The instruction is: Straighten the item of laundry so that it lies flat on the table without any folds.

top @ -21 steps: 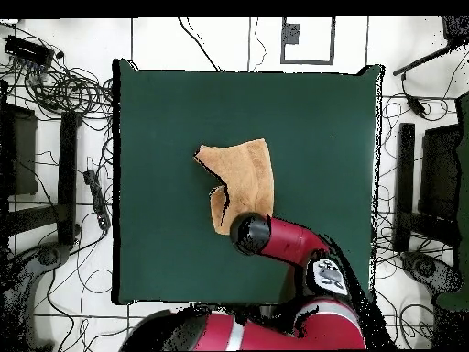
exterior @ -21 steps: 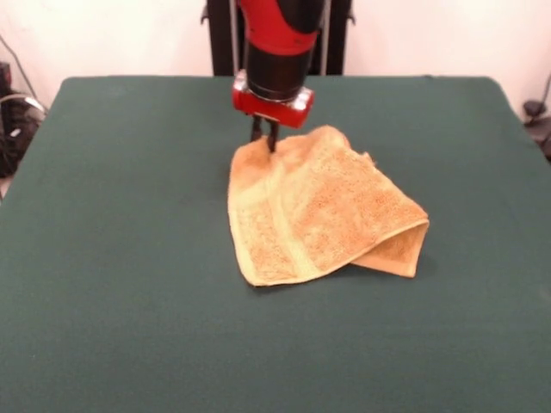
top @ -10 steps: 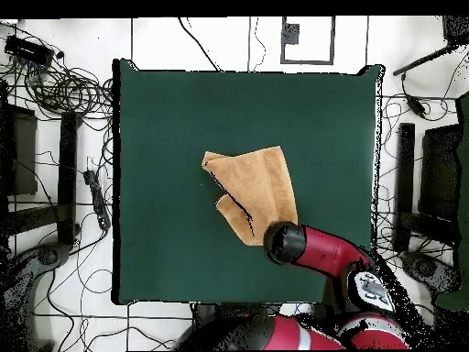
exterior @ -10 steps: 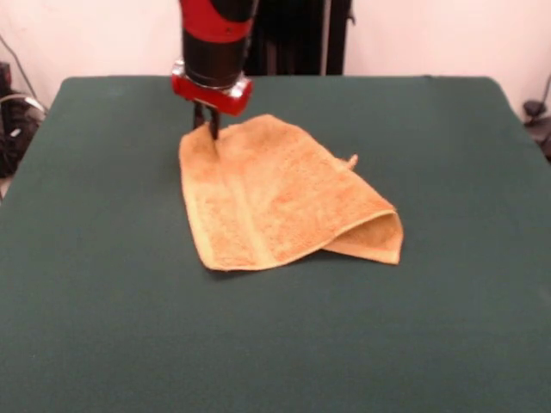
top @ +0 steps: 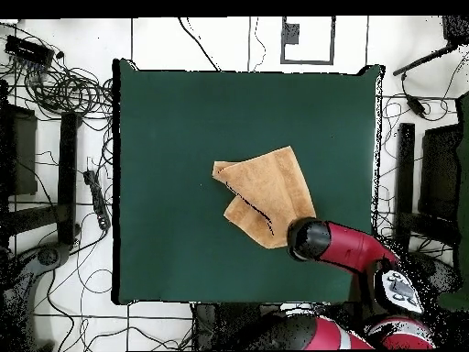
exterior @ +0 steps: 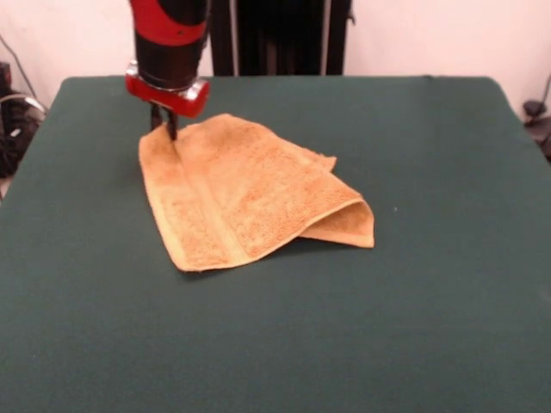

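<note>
Counter [exterior: 448,327]: large, dark green cloth cover, rounded corners. From overhead [top: 174,137] it fills the middle of the view, with cables and stands on the floor round it.

Arm [exterior: 170,39]: red and black, comes down from the top edge in the front view, ending in a red collar just above the towel's far-left corner. Overhead, the arm [top: 353,249] reaches in from the lower right, its black end over the towel's corner nearest the robot.

Towel [exterior: 245,194]: orange-tan terry cloth, lying left of the counter's centre in the front view and resting on the counter. Not flat. The right-hand part is folded over on itself, so a doubled flap with a rounded fold edge shows at the right end, the lower layer peeking out beneath it. A woven band runs along the left side, parallel to the hem. Overhead, the towel [top: 266,192] sits slightly right of centre, with a dark crease line running across its lower-left part.

Tool [exterior: 164,129]: dark fingers, narrow and close together, pinching the far-left corner of the towel where the cloth rises slightly to meet them. Overhead, the tool is hidden under the arm's end.
</note>
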